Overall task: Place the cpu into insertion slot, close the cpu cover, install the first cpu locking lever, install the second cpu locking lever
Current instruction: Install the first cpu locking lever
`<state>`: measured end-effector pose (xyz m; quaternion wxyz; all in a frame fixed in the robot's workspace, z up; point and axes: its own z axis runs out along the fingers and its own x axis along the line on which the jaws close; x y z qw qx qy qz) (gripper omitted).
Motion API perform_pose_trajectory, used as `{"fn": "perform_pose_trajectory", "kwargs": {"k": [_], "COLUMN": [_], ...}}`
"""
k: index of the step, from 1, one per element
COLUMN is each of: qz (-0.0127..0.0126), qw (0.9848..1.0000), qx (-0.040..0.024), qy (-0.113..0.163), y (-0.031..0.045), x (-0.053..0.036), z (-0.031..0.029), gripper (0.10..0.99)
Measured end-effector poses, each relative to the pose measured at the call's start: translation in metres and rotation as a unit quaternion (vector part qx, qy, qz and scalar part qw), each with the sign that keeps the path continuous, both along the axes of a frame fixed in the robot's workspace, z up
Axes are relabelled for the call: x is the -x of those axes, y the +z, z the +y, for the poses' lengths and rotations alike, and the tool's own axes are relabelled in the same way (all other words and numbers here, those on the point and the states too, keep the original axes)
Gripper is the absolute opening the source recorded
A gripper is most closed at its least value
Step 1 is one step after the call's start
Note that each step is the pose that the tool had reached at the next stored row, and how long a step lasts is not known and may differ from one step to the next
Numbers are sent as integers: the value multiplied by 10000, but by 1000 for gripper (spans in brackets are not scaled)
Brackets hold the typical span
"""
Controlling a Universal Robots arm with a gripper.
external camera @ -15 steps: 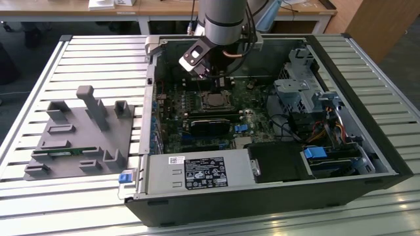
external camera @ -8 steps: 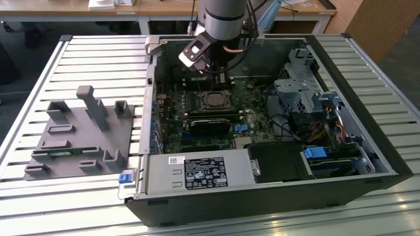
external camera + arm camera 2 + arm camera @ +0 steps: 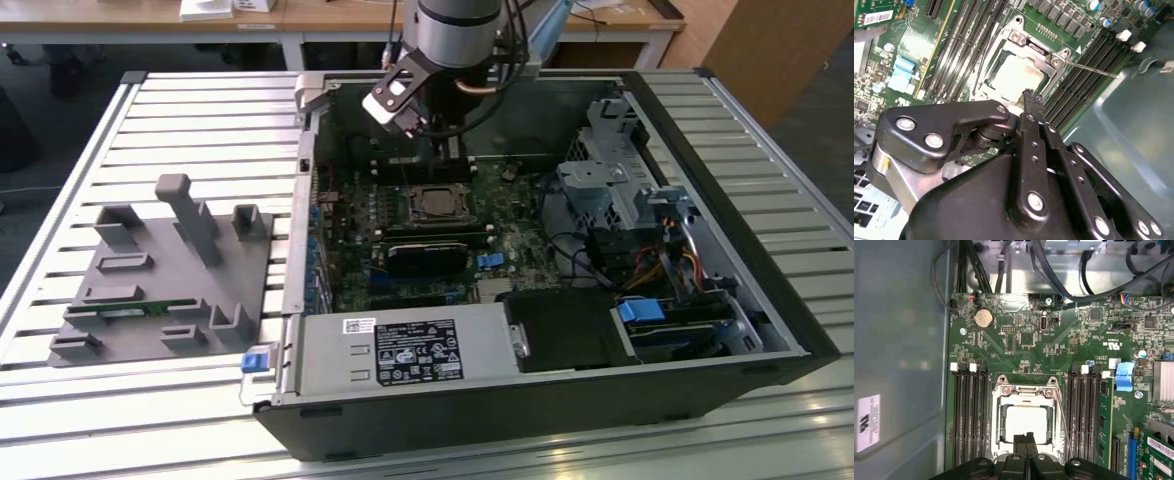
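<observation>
The cpu (image 3: 1024,421) lies flat in the motherboard socket, its silvery top (image 3: 1016,75) showing through the square window of the cpu cover (image 3: 1026,391). The cover (image 3: 1031,47) lies down over the chip. A thin wire locking lever (image 3: 1064,415) runs along one side of the socket, and in the second wrist view a lever rod (image 3: 1094,70) sticks out over the memory slots. My gripper (image 3: 1026,438) hangs just above the socket's edge with its black fingers pressed together and nothing between them; its tip (image 3: 1029,96) is close to the cover. The exterior view has the gripper (image 3: 446,158) above the socket (image 3: 438,203).
Memory slots (image 3: 968,415) flank the socket on both sides, with one stick (image 3: 1105,425) fitted. Cables (image 3: 1064,270) cross the case beyond the board. The case wall (image 3: 1124,130) rises close beside the socket. A grey fixture (image 3: 167,270) sits at the exterior view's left, outside the case.
</observation>
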<state>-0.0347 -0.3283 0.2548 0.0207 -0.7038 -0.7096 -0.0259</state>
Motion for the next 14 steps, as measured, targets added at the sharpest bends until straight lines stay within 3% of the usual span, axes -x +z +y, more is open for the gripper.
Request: {"fn": "perform_pose_trajectory", "kwargs": {"k": [4,7,14], "qz": [-19,-19,-19], "qw": [10000,9997,9972], "qx": [2,4,24], "qy": [17,237,742], "y": [47,48,48], "x": [2,2,2], "z": [1,0,0], "gripper": [106,106,106]}}
